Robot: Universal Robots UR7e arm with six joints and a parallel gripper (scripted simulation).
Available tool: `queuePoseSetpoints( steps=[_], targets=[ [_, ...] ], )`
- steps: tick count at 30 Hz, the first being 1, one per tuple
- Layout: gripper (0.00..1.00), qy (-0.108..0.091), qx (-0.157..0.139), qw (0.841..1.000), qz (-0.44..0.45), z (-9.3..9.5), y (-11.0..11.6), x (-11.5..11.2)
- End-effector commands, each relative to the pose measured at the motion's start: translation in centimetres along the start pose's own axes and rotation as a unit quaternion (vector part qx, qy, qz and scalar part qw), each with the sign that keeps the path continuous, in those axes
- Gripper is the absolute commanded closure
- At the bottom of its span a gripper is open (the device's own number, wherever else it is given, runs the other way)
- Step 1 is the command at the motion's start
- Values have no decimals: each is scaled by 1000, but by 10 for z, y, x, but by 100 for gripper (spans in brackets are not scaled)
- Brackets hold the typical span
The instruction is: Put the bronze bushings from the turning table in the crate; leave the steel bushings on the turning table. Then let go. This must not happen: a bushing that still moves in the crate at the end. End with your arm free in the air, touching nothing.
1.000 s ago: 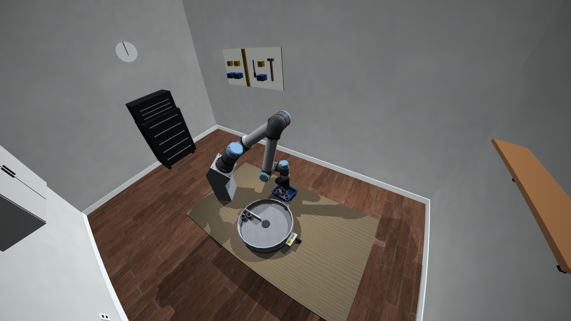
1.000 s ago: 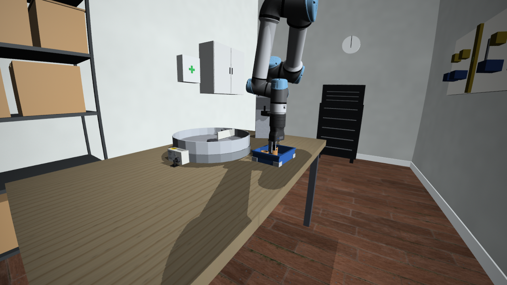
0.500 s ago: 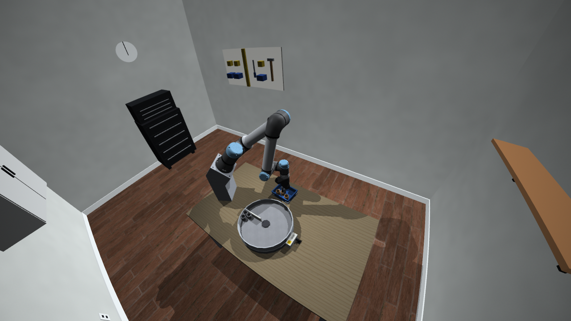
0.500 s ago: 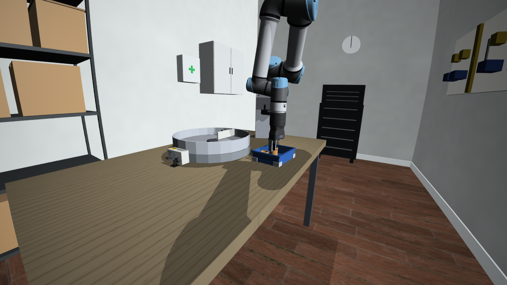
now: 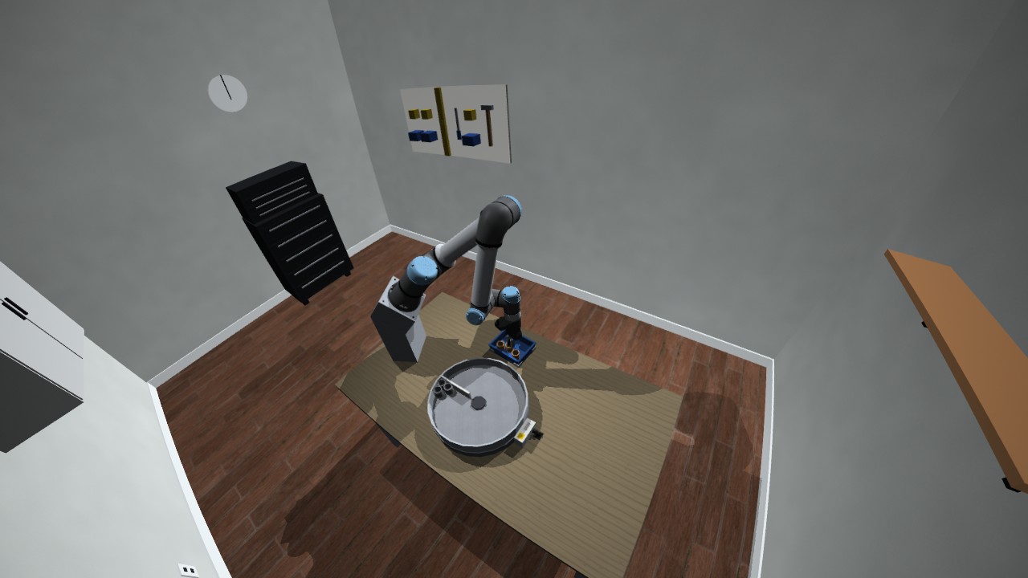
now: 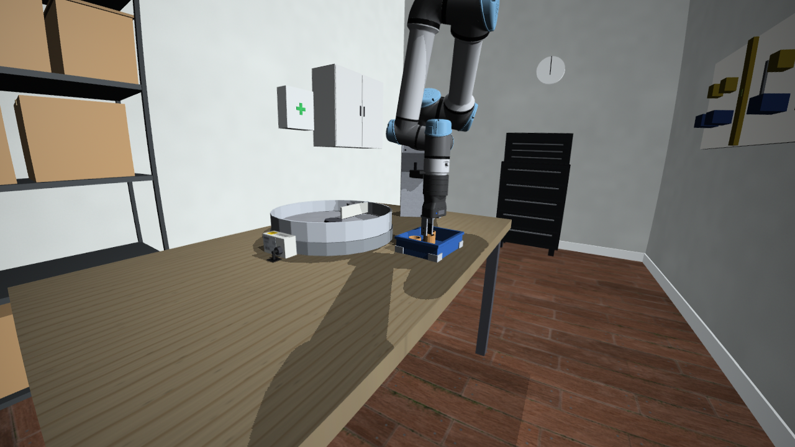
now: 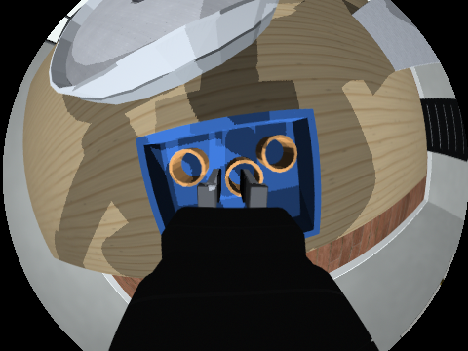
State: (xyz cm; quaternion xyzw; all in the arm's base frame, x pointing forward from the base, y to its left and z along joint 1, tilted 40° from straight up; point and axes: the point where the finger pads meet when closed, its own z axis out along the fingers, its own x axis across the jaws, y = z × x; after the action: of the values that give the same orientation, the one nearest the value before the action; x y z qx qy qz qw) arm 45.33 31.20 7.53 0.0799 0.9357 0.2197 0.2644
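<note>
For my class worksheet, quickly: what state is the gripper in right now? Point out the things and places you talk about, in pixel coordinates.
Gripper (image 5: 509,342) (image 6: 427,228) (image 7: 230,179): open partway, holding nothing; its fingers stand apart at the blue crate (image 5: 528,356) (image 6: 418,249) (image 7: 316,166).

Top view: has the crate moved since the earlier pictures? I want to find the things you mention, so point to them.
No. The crate (image 5: 528,356) (image 6: 413,247) (image 7: 316,171) sits at the same spot beside the turning table (image 5: 488,427) (image 6: 333,230) (image 7: 161,63), with no visible shift.
</note>
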Motion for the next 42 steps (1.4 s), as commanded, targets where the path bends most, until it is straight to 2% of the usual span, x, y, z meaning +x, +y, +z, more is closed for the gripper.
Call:
queuePoseSetpoints(
  steps=[1,23,28,40,42],
  targets=[
    [53,0,0,1000,0,0,0,0],
    [53,0,0,1000,0,-6,0,0],
    [53,0,0,1000,0,-64,0,0],
    [53,0,0,1000,0,-64,0,0],
    [53,-1,-1,1000,0,-88,1,0]
  ],
)
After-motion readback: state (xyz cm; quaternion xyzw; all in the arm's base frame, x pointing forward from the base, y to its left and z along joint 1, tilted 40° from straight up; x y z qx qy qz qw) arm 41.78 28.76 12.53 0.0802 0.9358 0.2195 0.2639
